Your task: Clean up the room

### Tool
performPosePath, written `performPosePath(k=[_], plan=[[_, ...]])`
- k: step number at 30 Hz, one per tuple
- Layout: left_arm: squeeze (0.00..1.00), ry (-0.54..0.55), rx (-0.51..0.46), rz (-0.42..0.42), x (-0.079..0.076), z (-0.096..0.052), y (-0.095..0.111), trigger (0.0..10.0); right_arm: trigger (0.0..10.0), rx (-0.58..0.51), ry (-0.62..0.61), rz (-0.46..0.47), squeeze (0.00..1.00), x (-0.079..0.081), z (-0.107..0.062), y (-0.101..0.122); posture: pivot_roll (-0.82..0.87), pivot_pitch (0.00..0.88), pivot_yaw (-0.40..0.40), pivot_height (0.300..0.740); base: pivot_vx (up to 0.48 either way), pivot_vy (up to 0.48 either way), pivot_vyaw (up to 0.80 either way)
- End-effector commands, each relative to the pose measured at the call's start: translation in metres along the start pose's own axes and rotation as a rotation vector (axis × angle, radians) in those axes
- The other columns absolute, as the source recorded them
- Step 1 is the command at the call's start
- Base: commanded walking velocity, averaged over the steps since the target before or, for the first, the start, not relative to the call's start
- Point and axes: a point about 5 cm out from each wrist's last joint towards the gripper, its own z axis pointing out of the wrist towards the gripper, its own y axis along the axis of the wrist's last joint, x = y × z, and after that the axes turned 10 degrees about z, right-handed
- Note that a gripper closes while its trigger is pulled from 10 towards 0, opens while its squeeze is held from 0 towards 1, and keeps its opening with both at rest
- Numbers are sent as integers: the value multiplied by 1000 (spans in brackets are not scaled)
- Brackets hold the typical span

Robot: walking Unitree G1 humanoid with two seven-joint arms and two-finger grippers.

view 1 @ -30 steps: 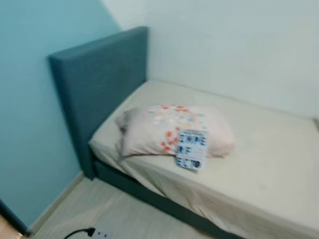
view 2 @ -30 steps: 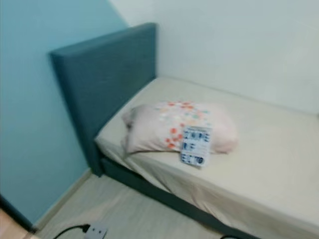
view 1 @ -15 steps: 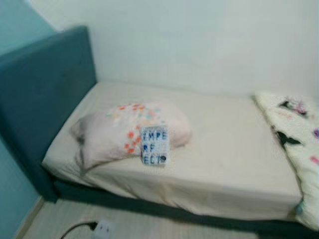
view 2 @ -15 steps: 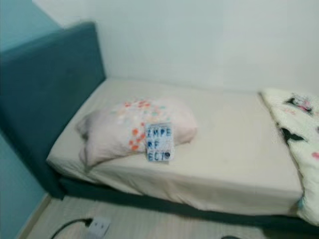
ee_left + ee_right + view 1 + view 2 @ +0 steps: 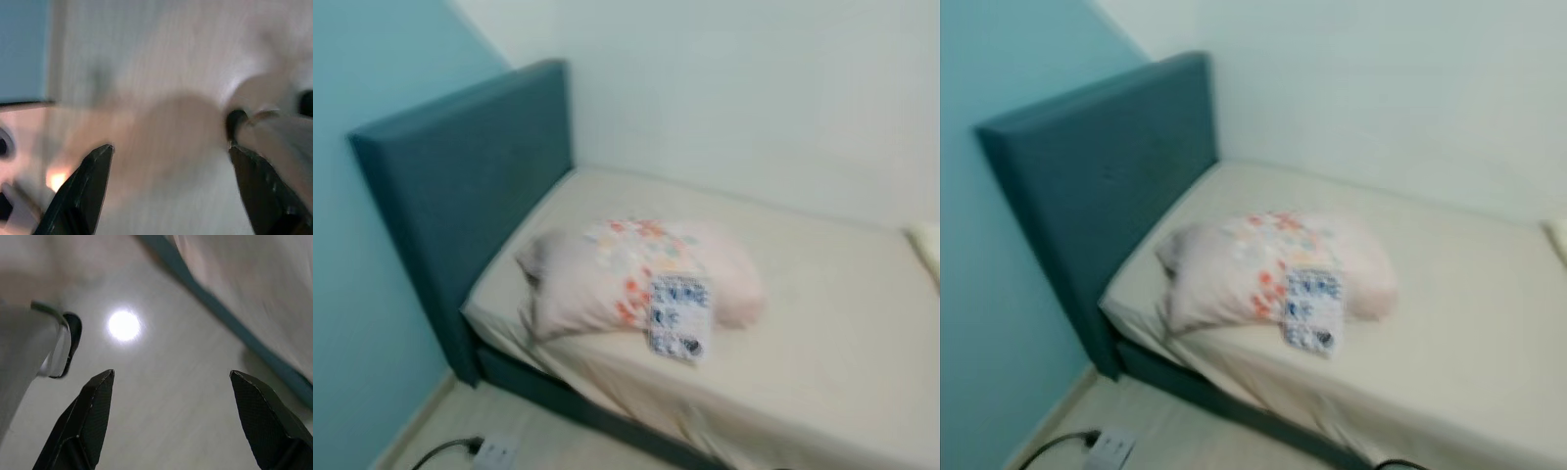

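Pillow [image 5: 626,276] on bed [image 5: 822,323]: soft, light; pinch corner. Book [image 5: 678,316] against it: thin, stiff; take by edge. Both jaws apart, empty.

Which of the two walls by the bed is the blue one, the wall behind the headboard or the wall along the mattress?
The wall behind the headboard is blue; the wall along the mattress is white.

Long, tapering black pincer fingers [image 5: 93,431]

Teal headboard [image 5: 460,186] at the bed's head, power strip [image 5: 1108,449] on floor below it, white wall [image 5: 754,88] along the mattress
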Motion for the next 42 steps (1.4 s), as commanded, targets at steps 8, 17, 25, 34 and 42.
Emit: performPosePath(k=[8,17,25,34,42], plan=[[0,-17,-52,10,-5,3,18,10000,10000,53,-2,29,0,-8,-2,-14,27,0,-48,740,394,0,0],[0,-6,-51,12,-4,3,18,10000,10000,69,-3,34,0,-8,-2,-16,27,0,-48,740,324,0,-178],[0,-7,-55,13,-6,3,20,10000,10000,70,-25,34,0,-10,-2,-16,17,0,-43,740,0,0,-800],[0,5,-58,13,-4,4,22,10000,10000,70,-30,36,0,-10,-2,-15,19,0,-44,740,0,0,-790],[0,4,-59,-52,-3,4,22,10000,10000,64,-35,42,0,-11,-2,-14,19,0,-44,740,0,0,-788]])
